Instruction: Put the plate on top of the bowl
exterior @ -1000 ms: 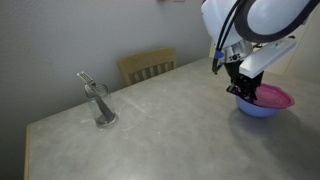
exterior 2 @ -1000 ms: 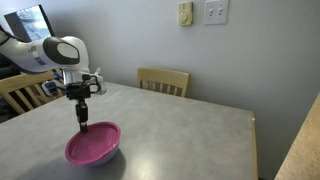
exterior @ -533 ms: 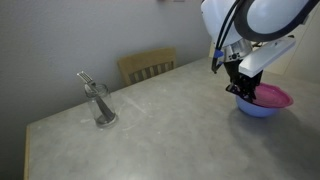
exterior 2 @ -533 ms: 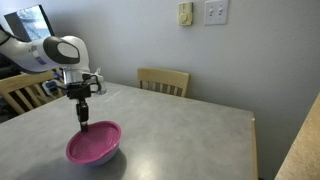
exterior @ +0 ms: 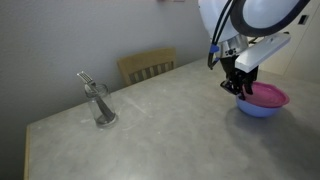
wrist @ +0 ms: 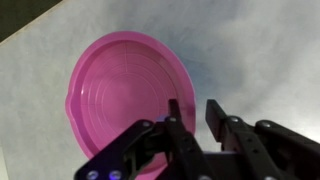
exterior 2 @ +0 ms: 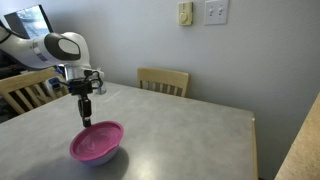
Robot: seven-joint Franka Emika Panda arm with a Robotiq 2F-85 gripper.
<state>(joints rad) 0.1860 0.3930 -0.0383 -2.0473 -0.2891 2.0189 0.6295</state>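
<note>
One pink plate (exterior: 268, 96) and it's sitting on top of the blue bowl (exterior: 258, 110) in both exterior views; the plate is a bit wider, so only the bowl's curved wall peeks out underneath; from the wrist view the bowl is hidden under the plate (wrist: 125, 95) completely.

The tool (exterior: 239, 89) comes down at a slant from the arm (exterior: 255, 20) onto the plate's edge, on the side facing the glass; the wrist view shows it best: the tool (wrist: 195, 108) is set narrow, one finger (wrist: 174, 112) over the inside of the plate and the other just outside the rim, so the rim runs between them; looks like it's pinching the rim, though I can't see the actual contact. In an exterior view the tool (exterior 2: 86, 120) points down at the back edge of the plate (exterior 2: 100, 145); can't tell whether the plate lies level or a bit tilted.

Everything sits on a pale grey surface (exterior: 170, 130); the clear glass (exterior: 101, 108) with utensils (exterior: 88, 79) sticking out stands well apart from the bowl, toward the other end. A wooden chair (exterior: 148, 66) is tucked in at the far side; it shows from the other angle too (exterior 2: 163, 80).
</note>
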